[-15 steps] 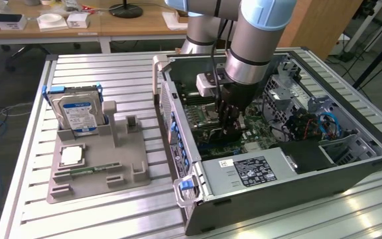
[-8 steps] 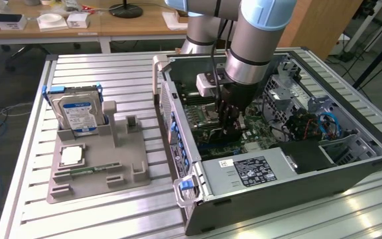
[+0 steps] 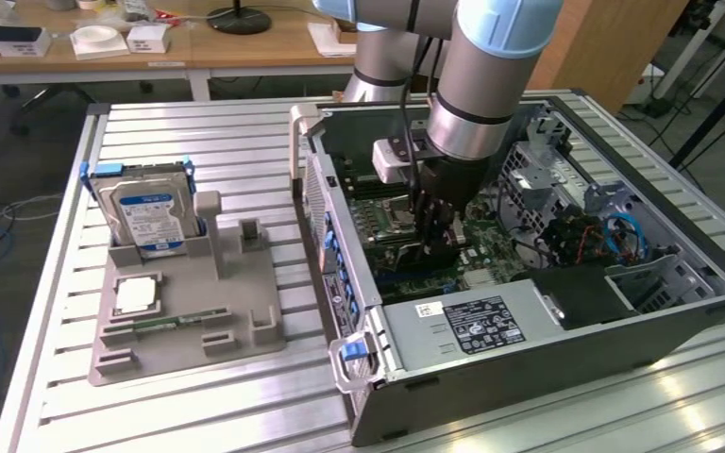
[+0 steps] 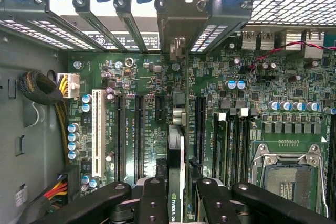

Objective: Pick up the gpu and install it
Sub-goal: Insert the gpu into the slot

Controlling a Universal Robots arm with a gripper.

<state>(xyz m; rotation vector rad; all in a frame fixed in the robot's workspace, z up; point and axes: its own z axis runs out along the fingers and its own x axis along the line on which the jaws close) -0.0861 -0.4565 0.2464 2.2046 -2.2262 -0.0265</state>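
My gripper (image 3: 445, 243) reaches down into the open computer case (image 3: 665, 326), just above the green motherboard (image 3: 495, 250). In the wrist view the gpu (image 4: 176, 156) stands edge-on between my black fingers (image 4: 152, 203), a thin dark card with a green-marked edge. My gripper (image 4: 178, 205) is opening around it. The card's far end, with its silver bracket (image 4: 178, 48), reaches the case's rear slot openings. It lines up with the board between two long black expansion slots (image 4: 139, 129). Whether its edge sits in a slot I cannot tell.
A grey fixture (image 3: 186, 330) on the slatted table at the exterior view's left holds a silver hard drive (image 3: 148, 212) with a blue-white label and a small square processor chip (image 3: 136, 294). Inside the case are the power supply (image 3: 489, 326), an empty processor socket (image 4: 286, 174) and cable bundles (image 4: 39, 90).
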